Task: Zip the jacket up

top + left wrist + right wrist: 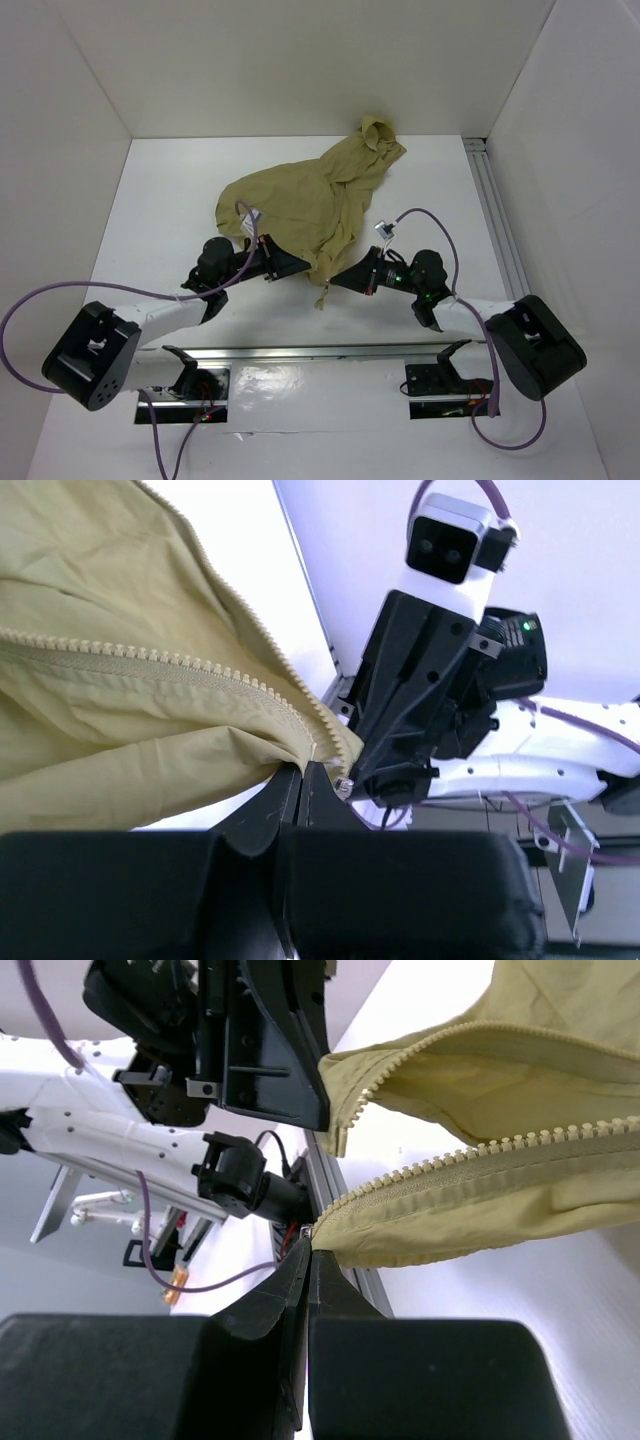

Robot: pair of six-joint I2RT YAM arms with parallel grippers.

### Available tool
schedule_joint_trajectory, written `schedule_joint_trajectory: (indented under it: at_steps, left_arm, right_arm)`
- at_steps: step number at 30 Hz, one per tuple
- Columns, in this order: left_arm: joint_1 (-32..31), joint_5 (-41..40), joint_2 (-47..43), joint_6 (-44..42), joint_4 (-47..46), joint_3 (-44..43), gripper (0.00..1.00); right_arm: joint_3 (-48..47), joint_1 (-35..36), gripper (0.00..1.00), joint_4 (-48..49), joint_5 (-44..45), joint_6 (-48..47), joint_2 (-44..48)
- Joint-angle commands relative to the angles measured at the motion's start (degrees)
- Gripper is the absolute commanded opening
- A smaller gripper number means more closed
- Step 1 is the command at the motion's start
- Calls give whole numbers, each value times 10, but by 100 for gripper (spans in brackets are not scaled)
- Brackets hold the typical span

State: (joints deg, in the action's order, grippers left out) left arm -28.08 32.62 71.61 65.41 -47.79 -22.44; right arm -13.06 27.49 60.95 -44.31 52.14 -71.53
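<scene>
So this looks like the lining-up step, before any actual zipping. The jacket (310, 200) is bunched in a heap on the middle of the white table (160, 200), hood (378, 132) pointing to the far side and the bottom corner of the front opening drooping toward the arm bases. Each arm has 1 side of that opening. The left gripper (292, 268) is clenched on the bottom end of its flap, and in the left wrist view the fingers are pressed together with fabric and the end of the zipper teeth (150, 655) squeezed between them. The right gripper (345, 278) does the same on the other flap, jaws pinched tight right at the end of its tooth row in the right wrist view. The 2 rows are not meshed at all; they run apart with a clear gap between them. There's a tiny metal bit by each pinch point, but I can't tell which is the slider and which is the pin. As for pose, both arms are stretched low and forward over the table, angled inward so the grippers face each other nearly nose to nose, close but not touching, with the hem corner hanging between them. My guess at the next move: bring the 2 bottom ends together and seat 1 in the other, which needs fine alignment because the cloth is thin and floppy. If either pinch slips, the ends will twist out of line.
</scene>
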Motion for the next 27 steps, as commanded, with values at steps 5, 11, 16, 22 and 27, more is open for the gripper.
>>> schedule_joint_trajectory:
  at_steps: [5, 11, 16, 22, 27]
  left_arm:
    - [-8, -41, -31, 38, 5, 6, 0]
    - [-14, -41, -19, 51, -11, 11, 0]
    - [-26, -34, -19, 56, -11, 11, 0]
    - [-31, -40, -19, 69, -28, 16, 0]
    - [-31, -40, -14, 81, -42, 21, 0]
  right_arm:
    - [-8, -3, 0, 104, 5, 20, -24]
    - [-13, 2, 0, 109, 5, 20, -35]
    - [-14, 2, 0, 109, 5, 20, -35]
    - [-20, 7, 0, 120, 5, 20, -46]
    - [-30, 7, 0, 140, 5, 31, -64]
